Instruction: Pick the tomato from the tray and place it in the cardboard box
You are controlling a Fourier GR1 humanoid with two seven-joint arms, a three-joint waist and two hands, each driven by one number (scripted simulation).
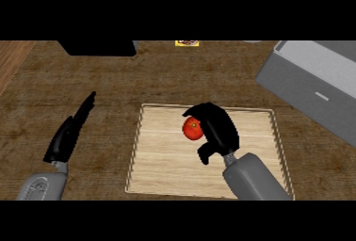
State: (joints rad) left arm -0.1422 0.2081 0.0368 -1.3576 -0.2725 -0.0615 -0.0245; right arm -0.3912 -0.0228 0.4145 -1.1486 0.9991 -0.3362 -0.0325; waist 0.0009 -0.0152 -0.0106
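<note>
At the far left, the left hand (69, 132) rests open over the dark wooden bench (139, 80), fingers straight and pointing away, holding nothing. In the middle lies the pale wooden tray (167, 169), and above it the right hand (217, 129) curls around the red tomato (191, 129), which shows at the hand's left side. A grey box (316, 84) sits at the upper right.

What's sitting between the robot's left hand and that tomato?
Only bare counter and tray between left hand and tomato, in the head view.
</note>
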